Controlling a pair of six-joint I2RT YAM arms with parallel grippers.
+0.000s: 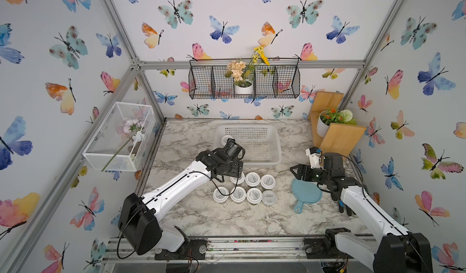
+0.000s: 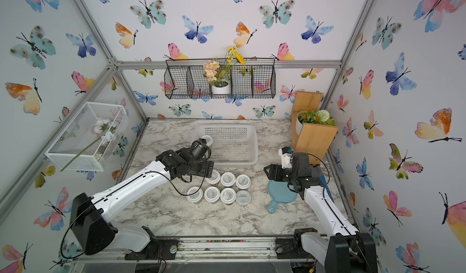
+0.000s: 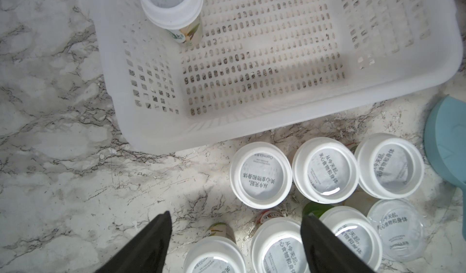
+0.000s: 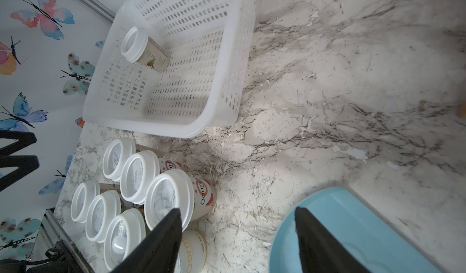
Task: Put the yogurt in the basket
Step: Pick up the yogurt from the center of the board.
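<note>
One surface is carrying the white basket, one yogurt jar sitting inside, seven jars crowding beside it. Left fingers and right fingers are hanging wide, empty; squeezing between jars could be tipping neighbours.

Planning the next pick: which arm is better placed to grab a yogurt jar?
Probably left: the left gripper hangs open directly over the yogurt jars on the table; the right gripper hovers aside, near the blue object with a handle.
</note>
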